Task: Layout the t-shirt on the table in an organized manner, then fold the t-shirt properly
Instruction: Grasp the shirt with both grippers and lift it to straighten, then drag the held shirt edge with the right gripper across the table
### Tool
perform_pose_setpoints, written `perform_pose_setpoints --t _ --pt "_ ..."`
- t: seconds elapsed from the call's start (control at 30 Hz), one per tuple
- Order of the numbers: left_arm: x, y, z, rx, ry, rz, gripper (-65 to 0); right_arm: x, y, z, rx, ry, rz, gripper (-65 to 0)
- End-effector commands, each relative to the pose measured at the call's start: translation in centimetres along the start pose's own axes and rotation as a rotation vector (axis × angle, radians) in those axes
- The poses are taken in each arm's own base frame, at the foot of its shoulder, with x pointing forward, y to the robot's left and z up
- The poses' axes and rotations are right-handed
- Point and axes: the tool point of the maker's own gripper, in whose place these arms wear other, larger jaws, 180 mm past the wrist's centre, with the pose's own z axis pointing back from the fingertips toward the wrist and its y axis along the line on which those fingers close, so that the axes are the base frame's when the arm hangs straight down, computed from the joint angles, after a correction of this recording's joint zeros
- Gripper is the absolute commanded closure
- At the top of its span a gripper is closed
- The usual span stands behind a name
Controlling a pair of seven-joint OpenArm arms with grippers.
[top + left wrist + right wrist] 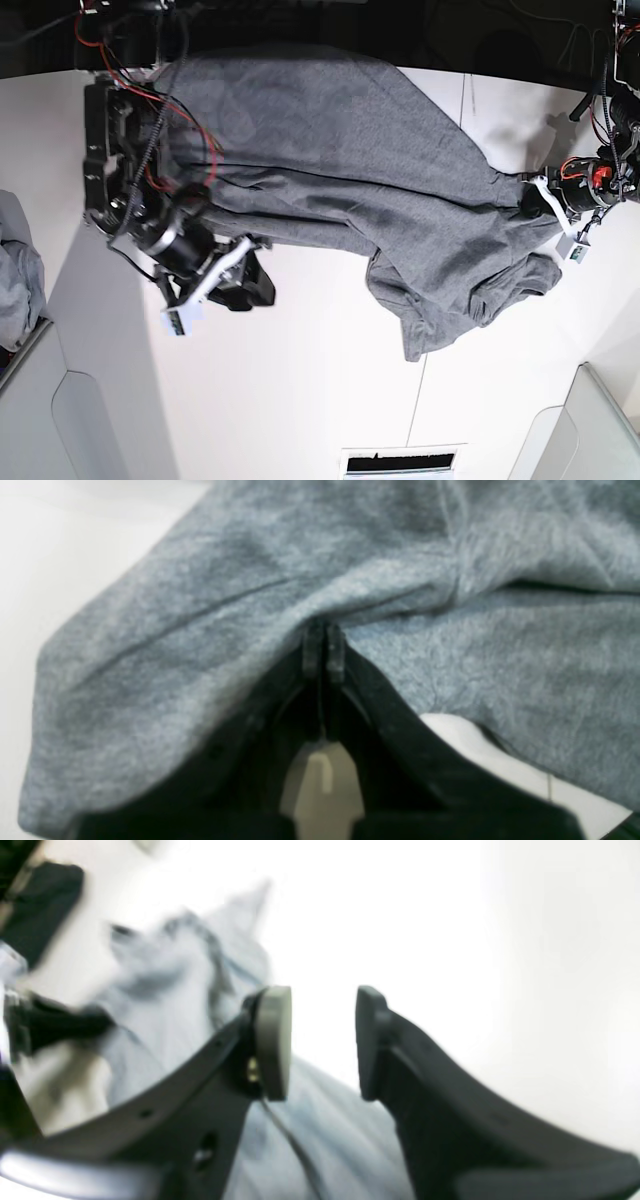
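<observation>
The charcoal-grey t-shirt lies stretched across the far half of the white table, with crumpled folds at its right end. My left gripper is shut on a pinch of the shirt's fabric; in the base view my left gripper sits at the shirt's right edge. My right gripper stands open with nothing between its fingers. It hovers beside the shirt, and in the base view my right gripper is just off the shirt's near-left edge.
A lighter grey garment heap sits at the left edge. White bins stand at the near left and near right. A vent slot lies at the near edge. A thin seam crosses the tabletop.
</observation>
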Motion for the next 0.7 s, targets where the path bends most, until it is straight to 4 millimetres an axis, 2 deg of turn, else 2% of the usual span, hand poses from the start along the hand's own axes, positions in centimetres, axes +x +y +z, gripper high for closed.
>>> perform_pose_setpoints --t 0.0,0.1,0.17,0.27,0.33,0.4,0.67 --pt "0.7 0.7 0.6 0.013 -0.007 -0.019 -0.4 2.3 0.9 -1.5 0.012 -0.06 -0.007 -21.3" --pt "0.1 0.7 0.6 0.012 0.012 -0.017 -0.4 2.3 1.8 -5.8 -0.025 -0.052 -0.072 -21.6" --pt "-0.3 0.6 0.6 0.007 0.021 -0.011 -0.4 1.8 1.8 -7.9 -0.022 -0.035 -0.095 -26.9" --pt "-0.5 0.3 0.6 -0.007 0.021 0.001 -0.5 0.2 0.2 -10.0 -0.075 0.033 -0.136 -34.7" --pt "-0.6 0.2 0.6 -0.013 0.018 0.009 -0.5 -0.6 0.1 -10.7 -0.064 0.066 -0.151 -34.7" --pt "-0.8 -0.1 0.5 -0.026 0.014 0.026 -0.5 -1.1 0.9 -11.1 -0.017 0.085 -0.15 -34.7" --pt "-0.9 -2.5 -0.5 -0.092 -0.003 0.05 -0.5 -1.8 2.6 -11.2 0.066 0.103 -0.109 -34.5"
